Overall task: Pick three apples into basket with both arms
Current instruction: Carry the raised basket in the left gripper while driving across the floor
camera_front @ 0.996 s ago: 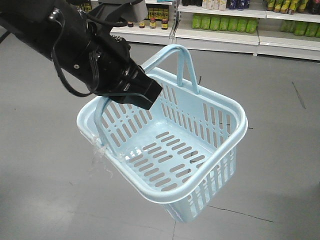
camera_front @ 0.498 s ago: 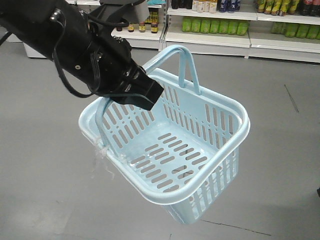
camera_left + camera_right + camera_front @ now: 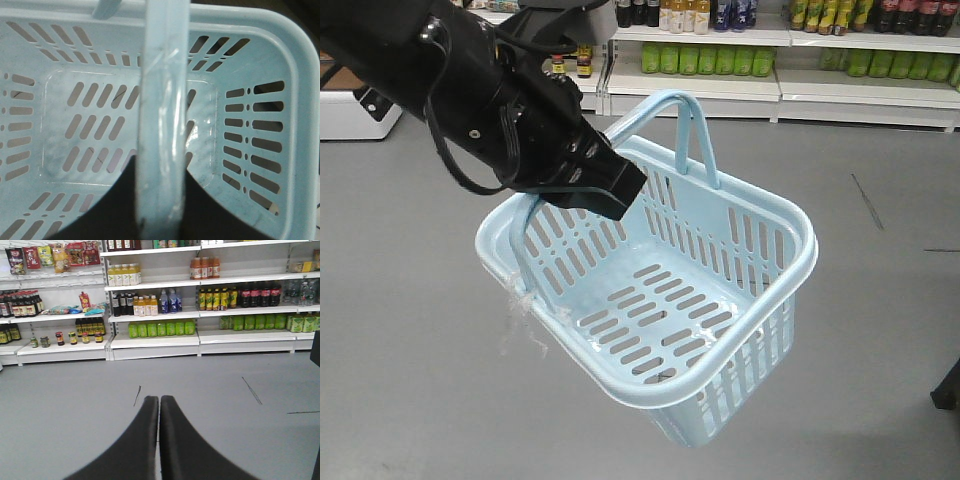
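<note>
Hanging from my left claw (image 3: pixel 612 188), the basket (image 3: pixel 798 238) is in the air above the grey floor (image 3: pixel 880 340), tilted so that its slotted bottom faces the front-facing view.

Left claw: clenched on the near hoop handle (image 3: pixel 523 245). In the left wrist view that handle (image 3: pixel 162 125) runs straight down the middle of the frame, with my dark fingers (image 3: pixel 117 215) on either side of it and the basket's slotted bottom behind.

The far hoop handle (image 3: pixel 688 120) stands up from the rim on the opposite long side, apart from my claw. A white shred (image 3: pixel 515 312) dangles from the rim at the basket's left corner, just below the foot of the held handle.

Right claw (image 3: pixel 160 405): fingers pressed together tip to tip, nothing between them; it points over bare floor toward the shop shelves (image 3: pixel 155 342) stocked with bottles (image 3: pixel 160 301).

Whether the right claw is near the basket: cannot tell, since neither shows in the other's view.
</note>
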Motion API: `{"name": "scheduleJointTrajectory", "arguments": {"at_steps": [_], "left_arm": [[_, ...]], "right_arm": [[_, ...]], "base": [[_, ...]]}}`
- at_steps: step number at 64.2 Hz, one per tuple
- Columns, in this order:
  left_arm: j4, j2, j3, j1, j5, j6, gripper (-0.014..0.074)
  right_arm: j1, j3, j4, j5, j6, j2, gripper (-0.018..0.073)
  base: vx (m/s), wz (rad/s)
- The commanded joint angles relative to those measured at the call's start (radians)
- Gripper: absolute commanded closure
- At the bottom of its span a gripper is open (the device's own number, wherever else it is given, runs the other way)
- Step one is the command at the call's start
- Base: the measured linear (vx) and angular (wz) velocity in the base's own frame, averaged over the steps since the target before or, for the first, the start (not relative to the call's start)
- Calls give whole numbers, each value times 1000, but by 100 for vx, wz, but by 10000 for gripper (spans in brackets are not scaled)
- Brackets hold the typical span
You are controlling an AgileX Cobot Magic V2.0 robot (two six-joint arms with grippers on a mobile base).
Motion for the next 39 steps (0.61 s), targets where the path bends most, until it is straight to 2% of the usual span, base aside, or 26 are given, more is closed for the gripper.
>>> {"name": "scheduleJointTrajectory", "arguments": {"at_steps": [1,39], "left_arm": [[-36,-43,-23,-2,-28,-7,604],[-37,-43,-23,-2,-28,-7,603]], "right_arm": [[-6,9,-3,-75,-9,-8,563],[-6,9,-3,-75,-9,-8,563]], "base": [[23,-20],[22,-20]]}}
